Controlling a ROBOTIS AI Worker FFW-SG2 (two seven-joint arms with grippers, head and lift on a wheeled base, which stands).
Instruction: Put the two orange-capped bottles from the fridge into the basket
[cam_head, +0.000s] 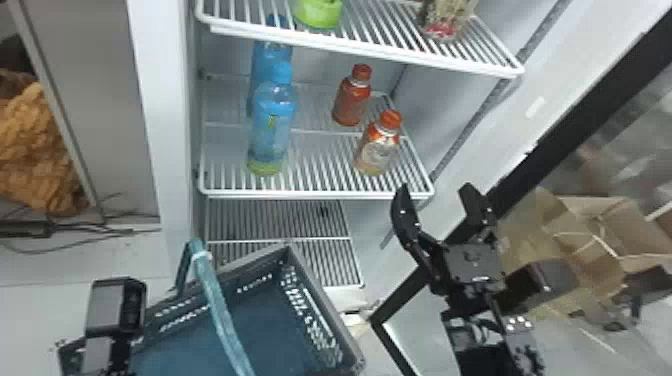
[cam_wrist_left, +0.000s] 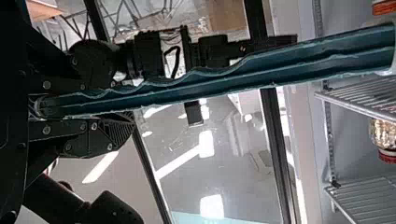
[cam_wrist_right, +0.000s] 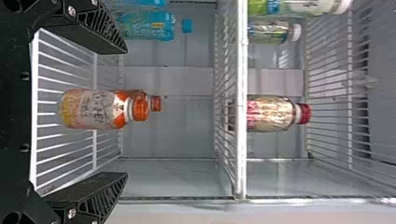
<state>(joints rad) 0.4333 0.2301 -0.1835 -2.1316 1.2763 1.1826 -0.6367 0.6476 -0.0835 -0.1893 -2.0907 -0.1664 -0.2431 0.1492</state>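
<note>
Two orange-capped bottles stand on the middle fridge shelf, the front one (cam_head: 378, 145) near the right front corner and the rear one (cam_head: 351, 97) behind it. In the head view my right gripper (cam_head: 436, 192) stands open before the shelf's right front edge. From the right wrist, the front bottle (cam_wrist_right: 95, 109) lies ahead between the spread fingers of my right gripper (cam_wrist_right: 126, 113), the rear one mostly behind it. My left gripper's arm (cam_head: 112, 310) is beside the dark basket (cam_head: 327, 310). In the left wrist view my left gripper (cam_wrist_left: 49, 106) is shut on the teal basket handle (cam_wrist_left: 224, 81).
Blue bottles (cam_head: 272, 125) stand on the same shelf's left side. The upper shelf (cam_head: 370, 47) overhangs from above, holding other bottles. The open door's black frame (cam_head: 400, 300) and cardboard boxes (cam_head: 590, 235) are at the right.
</note>
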